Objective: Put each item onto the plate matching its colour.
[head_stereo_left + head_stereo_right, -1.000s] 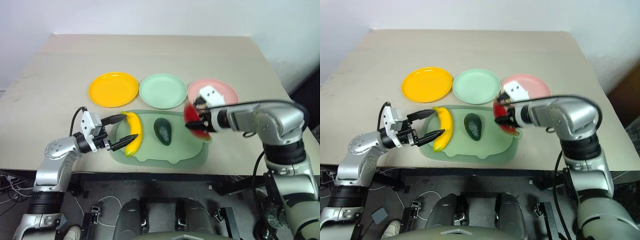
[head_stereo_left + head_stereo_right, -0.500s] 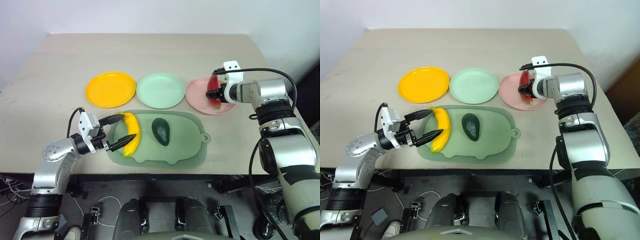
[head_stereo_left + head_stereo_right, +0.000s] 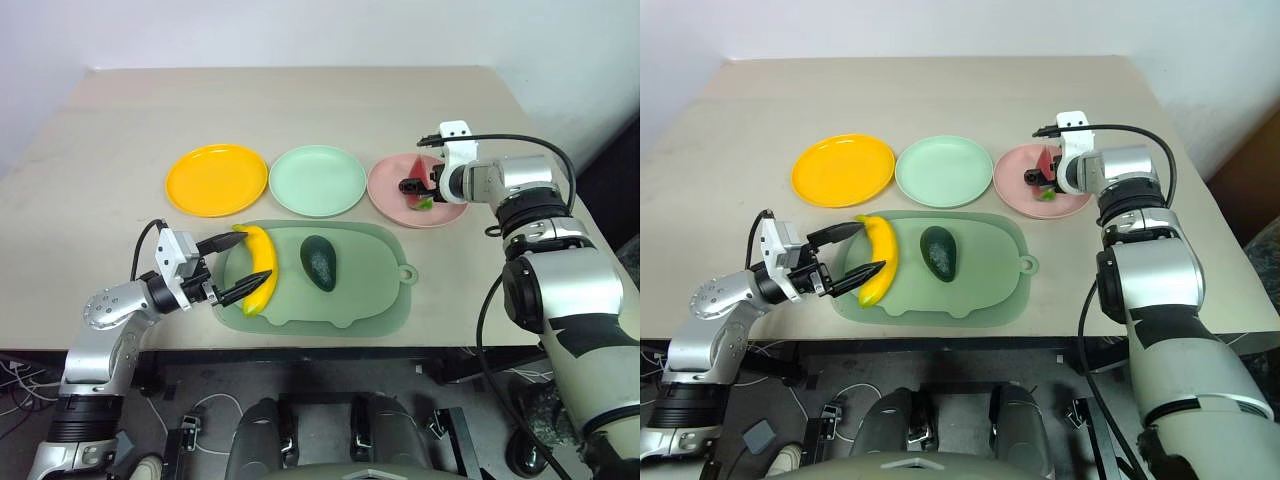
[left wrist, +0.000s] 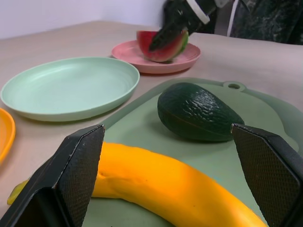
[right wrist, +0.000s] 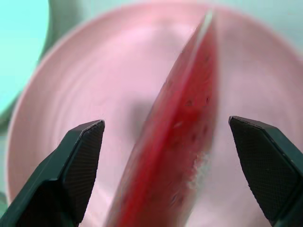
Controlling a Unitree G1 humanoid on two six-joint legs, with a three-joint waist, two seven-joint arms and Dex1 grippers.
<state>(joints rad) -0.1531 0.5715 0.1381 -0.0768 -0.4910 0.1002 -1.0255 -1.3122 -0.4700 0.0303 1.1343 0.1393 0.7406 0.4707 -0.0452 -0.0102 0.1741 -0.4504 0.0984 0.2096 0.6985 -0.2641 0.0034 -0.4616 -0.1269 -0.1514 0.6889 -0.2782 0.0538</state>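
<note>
Carried over from the mat, the watermelon wedge [image 3: 415,191] is now lying on the pink plate [image 3: 385,192] with the right gripper [image 3: 413,186] spreading apart around it, while the left gripper [image 3: 238,265] is waiting wide open astride the banana [image 3: 262,278], needing only to close.
</note>
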